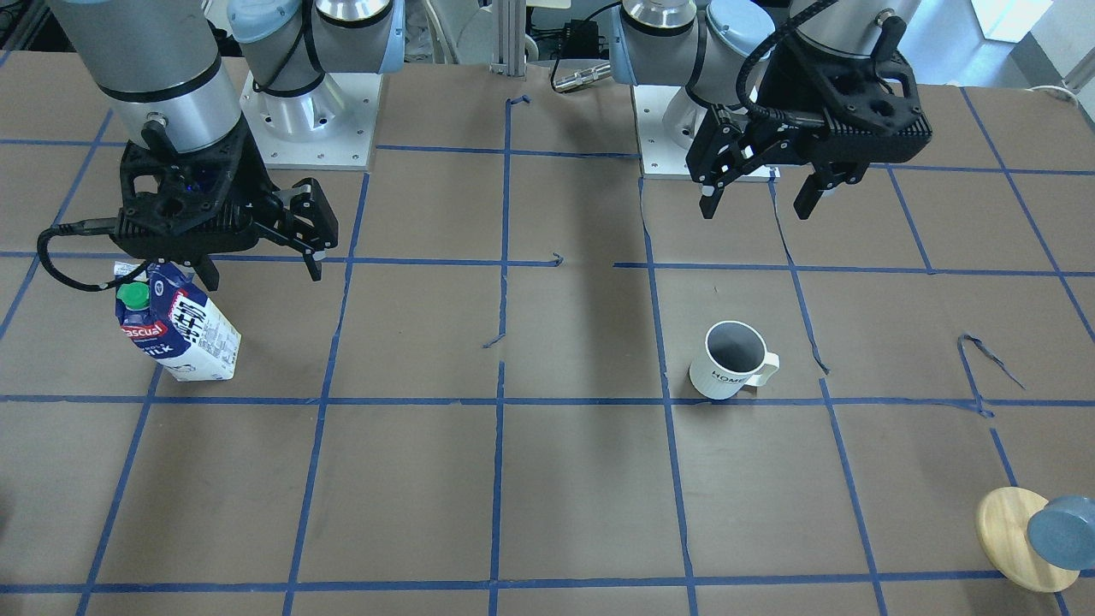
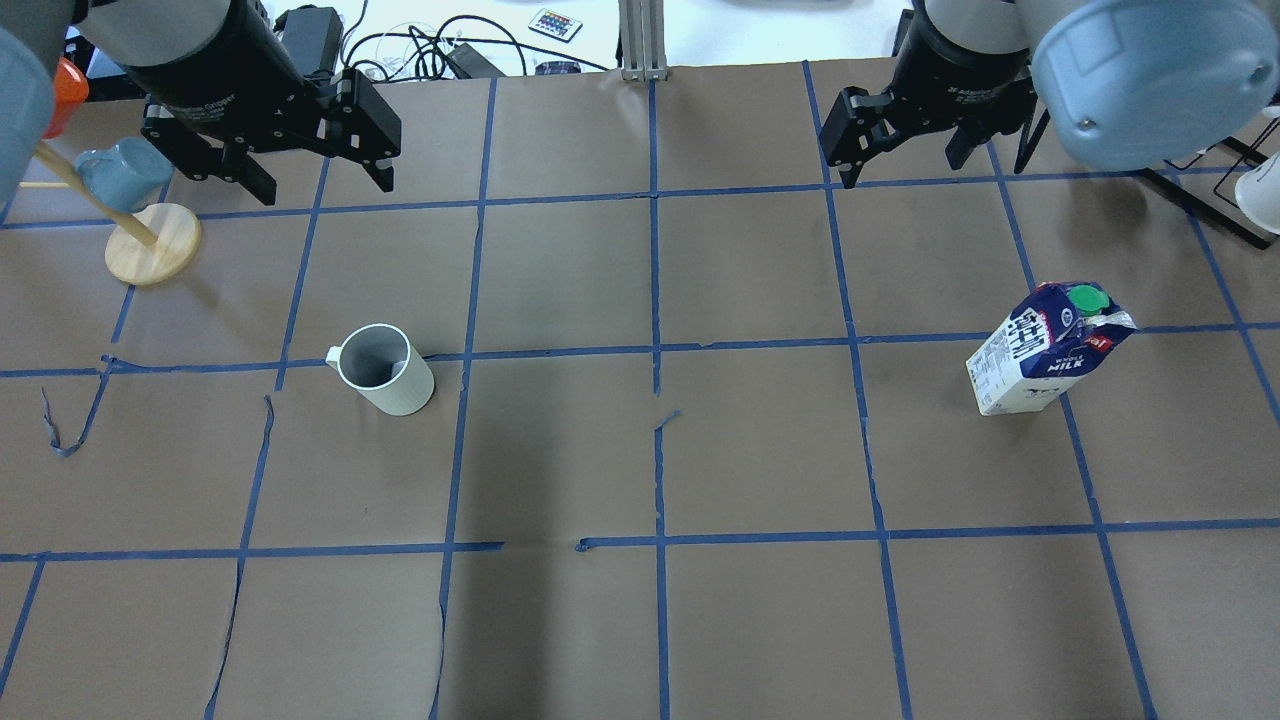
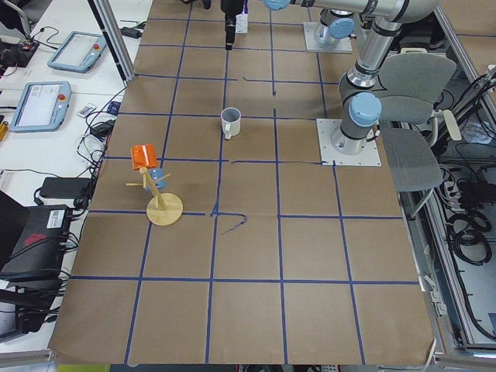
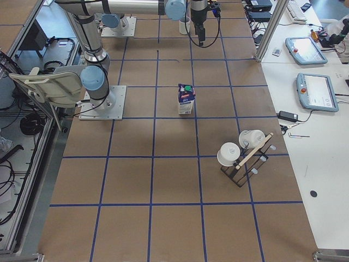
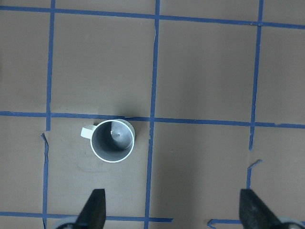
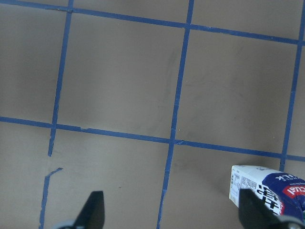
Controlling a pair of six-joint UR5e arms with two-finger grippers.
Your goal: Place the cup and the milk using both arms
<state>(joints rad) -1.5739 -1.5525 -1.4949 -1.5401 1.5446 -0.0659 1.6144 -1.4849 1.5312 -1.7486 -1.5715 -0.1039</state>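
Observation:
The white smooth cup stands upright on the brown table, handle to one side; it also shows in the overhead view and the left wrist view. My left gripper hangs open and empty well above the table, behind the cup. The blue and white milk carton with its green cap stands upright on my right side; a corner of it shows in the right wrist view. My right gripper is open and empty, high above the table near the carton.
A wooden mug tree with a blue-grey cup and an orange cup stands at the far left of the table. A black rack with white cups stands at the right end. The two arm bases sit at the robot's edge.

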